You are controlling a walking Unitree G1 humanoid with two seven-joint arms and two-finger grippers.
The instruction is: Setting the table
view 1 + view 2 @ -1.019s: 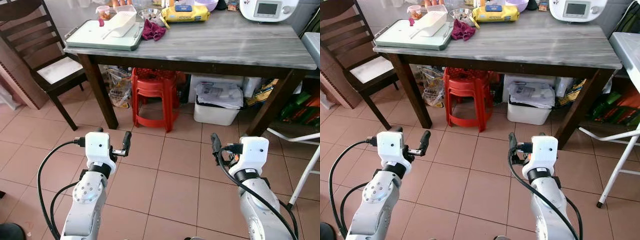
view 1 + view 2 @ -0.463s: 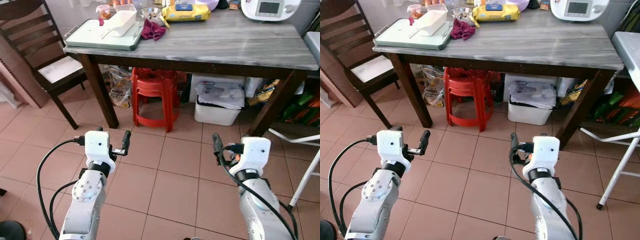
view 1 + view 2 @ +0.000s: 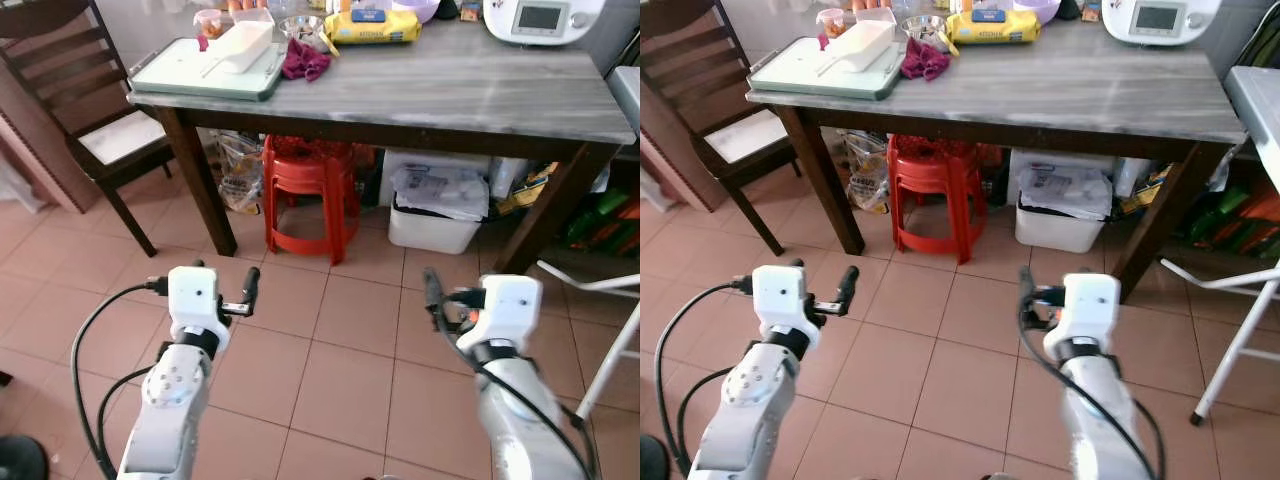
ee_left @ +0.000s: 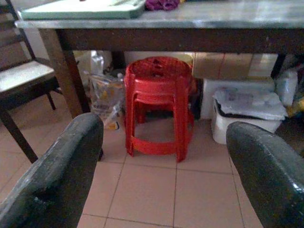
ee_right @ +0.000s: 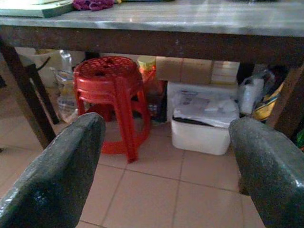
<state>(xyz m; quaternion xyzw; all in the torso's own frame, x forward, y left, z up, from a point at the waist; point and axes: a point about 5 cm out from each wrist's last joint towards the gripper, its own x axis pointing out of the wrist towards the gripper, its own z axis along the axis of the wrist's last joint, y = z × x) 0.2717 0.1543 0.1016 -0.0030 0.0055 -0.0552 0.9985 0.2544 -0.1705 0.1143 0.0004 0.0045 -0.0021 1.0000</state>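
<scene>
Approach step: both arms raised short of the surface [image 3: 480,85]; left pincer [image 4: 161,171] and right pincer [image 5: 166,166] fingers apart, empty; tray [image 3: 190,75] at the surface's near-left corner; next, presumably, closing in to reach.

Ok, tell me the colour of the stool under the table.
Red. The stool is a stack of red plastic ones beneath the table, clearest in the left wrist view.

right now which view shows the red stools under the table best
The left wrist view: the stacked red plastic stools stand centred and whole under the table. The right wrist view has one finger covering a leg; both eye views show them smaller, from above.
</scene>
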